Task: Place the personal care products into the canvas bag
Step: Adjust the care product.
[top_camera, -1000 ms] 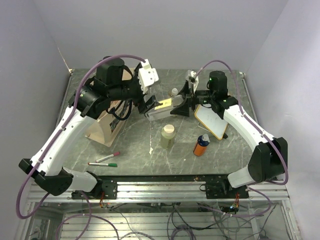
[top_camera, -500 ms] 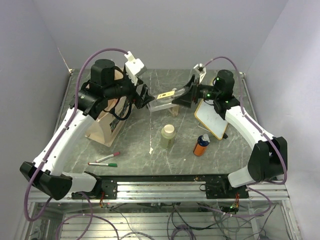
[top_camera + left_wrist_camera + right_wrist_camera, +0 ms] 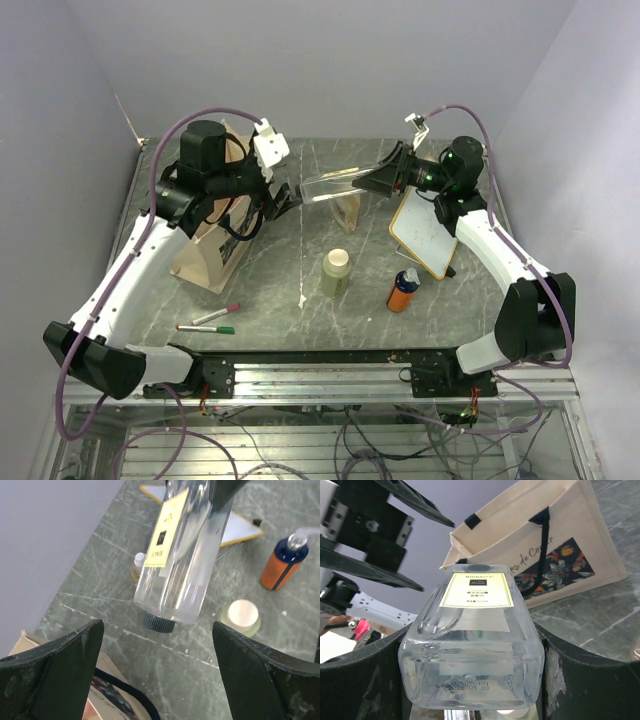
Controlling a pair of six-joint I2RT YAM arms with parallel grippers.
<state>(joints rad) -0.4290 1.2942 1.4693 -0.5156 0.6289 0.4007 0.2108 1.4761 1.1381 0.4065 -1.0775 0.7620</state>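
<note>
Clear bottle [image 3: 330,185]: gripped by the right claw [image 3: 383,179] and held in the air on its side, to the right of the canvas bag [image 3: 205,255], black cap pointed towards the bag.
Left claw [image 3: 284,196]: spread wide open with nothing held, above the bag's right side, just short of the cap.
Pale green bottle [image 3: 336,272], orange bottle [image 3: 403,290]: stood on the desk [image 3: 270,290], farther right of the bag.

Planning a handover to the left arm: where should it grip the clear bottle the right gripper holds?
Probably take the clear bottle on its body just behind the black cap, coming from the cap end. The right gripper clamps its base end, leaving the cap end free and pointing at the open left gripper.
</note>
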